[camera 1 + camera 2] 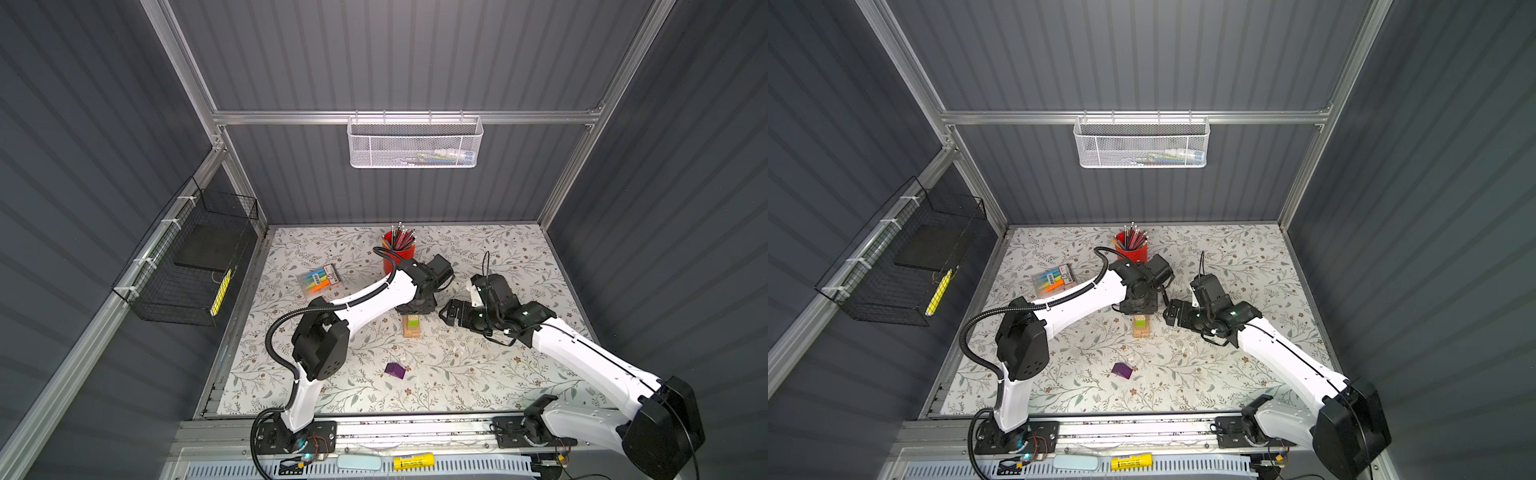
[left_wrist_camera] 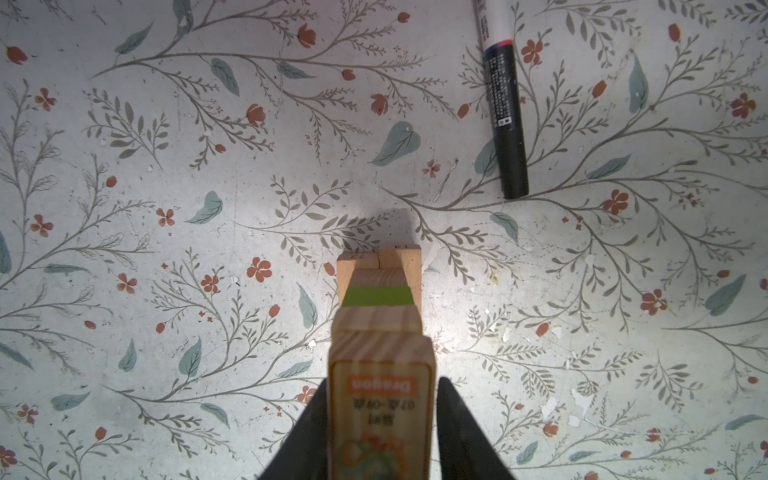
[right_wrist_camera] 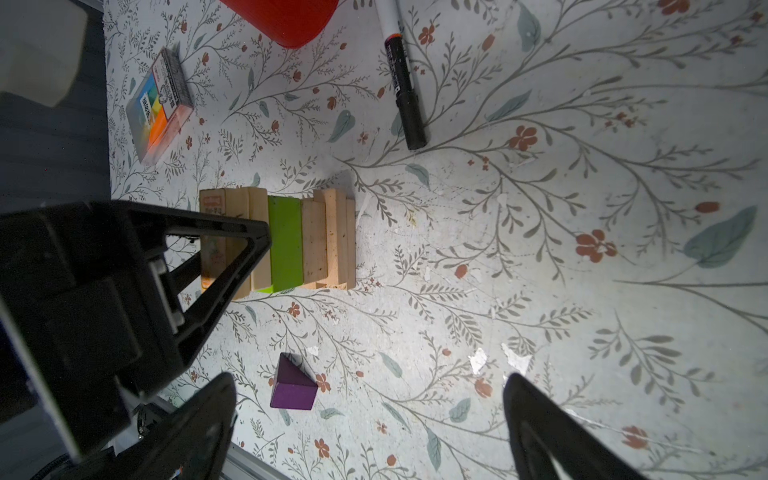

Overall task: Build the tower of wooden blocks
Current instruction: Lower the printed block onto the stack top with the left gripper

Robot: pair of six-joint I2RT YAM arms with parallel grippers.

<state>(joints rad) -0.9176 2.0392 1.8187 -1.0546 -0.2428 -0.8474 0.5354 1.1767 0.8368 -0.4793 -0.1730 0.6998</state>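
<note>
Two hands reach over the flowery counter (image 1: 457, 374) in both top views. The left hand (image 1: 415, 308) hangs right over the wood block tower (image 1: 411, 326). The tower stands near the middle of the counter, in front of the round red pencil cup (image 1: 399, 253). The right hand (image 1: 451, 312) sits just beside the tower, I think so it does not bump it. A purple wedge-shaped wood block (image 1: 395, 370) lies alone nearer the front, well apart from the tower, not yet stacked.

From the left wrist, the left hand's two black fingers (image 2: 301, 436) press on the sides of a pale tan wood block with a printed picture label (image 2: 380, 361). It is held by its narrow sides, likely so its flat bottom can land on the stack. Below it show a lime-green painted block (image 2: 376, 296) and bare tan blocks with straight grain and square corners. A smooth black marker pen (image 2: 505, 124) lies off to one side.

From the right wrist, the right hand's fingers (image 3: 199, 419) stand wide apart with nothing between them. The tower shows flat layers, one on another. The label block is at its top end, but I cannot tell if it already rests there.
</note>
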